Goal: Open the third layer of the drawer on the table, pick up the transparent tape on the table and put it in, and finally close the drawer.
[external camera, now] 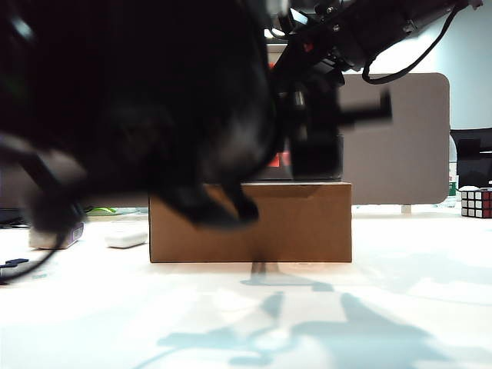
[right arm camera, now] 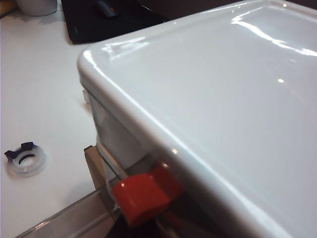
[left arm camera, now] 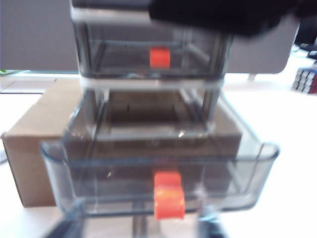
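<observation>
The drawer (left arm camera: 148, 49) stands on a brown cardboard box (left arm camera: 29, 144). Its third layer (left arm camera: 158, 163), the lowest smoky grey one, is pulled out towards my left wrist camera and looks empty. My left gripper (left arm camera: 142, 224) hangs just in front of that layer's red-orange handle (left arm camera: 168, 194), its blurred fingers (left arm camera: 74, 220) spread wide on either side, open, not touching it. The transparent tape (right arm camera: 26, 159) lies flat on the white table (right arm camera: 44, 89) beside the unit. My right gripper (external camera: 301, 92) sits at the unit's front top edge; its fingers are hidden.
The left arm (external camera: 138, 108) is a large dark blur over the left and middle of the exterior view. A white bar (external camera: 127, 238) and a greyish block (external camera: 58, 237) lie left of the box (external camera: 292, 223). A Rubik's cube (external camera: 477, 203) sits far right.
</observation>
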Tool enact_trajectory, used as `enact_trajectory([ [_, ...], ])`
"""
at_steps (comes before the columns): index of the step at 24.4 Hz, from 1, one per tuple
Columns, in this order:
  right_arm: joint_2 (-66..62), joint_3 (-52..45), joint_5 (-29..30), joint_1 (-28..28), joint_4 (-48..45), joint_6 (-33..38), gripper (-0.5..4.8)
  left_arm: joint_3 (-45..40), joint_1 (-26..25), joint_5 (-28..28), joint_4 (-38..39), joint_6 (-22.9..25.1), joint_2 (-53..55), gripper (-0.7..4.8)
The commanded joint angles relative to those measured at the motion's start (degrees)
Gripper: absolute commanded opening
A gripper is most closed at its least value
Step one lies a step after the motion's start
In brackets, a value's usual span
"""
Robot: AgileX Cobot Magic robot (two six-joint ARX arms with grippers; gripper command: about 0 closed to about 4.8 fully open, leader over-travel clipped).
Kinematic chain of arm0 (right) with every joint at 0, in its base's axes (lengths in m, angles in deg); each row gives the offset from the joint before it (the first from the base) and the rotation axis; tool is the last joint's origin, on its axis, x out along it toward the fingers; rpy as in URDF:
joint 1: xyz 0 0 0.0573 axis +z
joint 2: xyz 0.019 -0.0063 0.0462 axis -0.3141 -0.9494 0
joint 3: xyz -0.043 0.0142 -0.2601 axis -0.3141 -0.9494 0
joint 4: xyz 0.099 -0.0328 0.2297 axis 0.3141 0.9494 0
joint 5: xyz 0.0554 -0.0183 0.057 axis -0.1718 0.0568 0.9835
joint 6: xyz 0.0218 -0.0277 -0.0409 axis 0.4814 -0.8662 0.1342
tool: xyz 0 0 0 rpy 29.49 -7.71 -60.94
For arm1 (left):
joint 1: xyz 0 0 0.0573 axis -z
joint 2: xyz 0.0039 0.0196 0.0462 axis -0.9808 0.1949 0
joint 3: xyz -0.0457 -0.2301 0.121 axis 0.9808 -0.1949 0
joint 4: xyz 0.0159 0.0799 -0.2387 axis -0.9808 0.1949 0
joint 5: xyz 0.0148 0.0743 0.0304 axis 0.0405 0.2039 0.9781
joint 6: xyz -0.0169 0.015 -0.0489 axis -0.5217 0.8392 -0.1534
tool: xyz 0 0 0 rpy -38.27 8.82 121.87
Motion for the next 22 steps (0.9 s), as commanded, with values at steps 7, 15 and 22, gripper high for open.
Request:
enact_trajectory([
  [7, 0.3, 0.3, 0.2, 0.0, 2.8, 0.0, -0.05, -8.8, 5.1, 0.8, -1.1, 13.5, -16.7, 1.65],
  [15, 2.5, 0.3, 1.7, 0.0, 8.1, 0.0, -0.05, -23.6, -14.7, -23.6, 6.5, 6.6, -41.0, 1.44],
  [22, 5.0, 0.3, 1.7, 0.0, 10.8, 0.0, -0.05, -20.6, -46.0, -72.5, 46.5, -14.6, -50.2, 1.29],
])
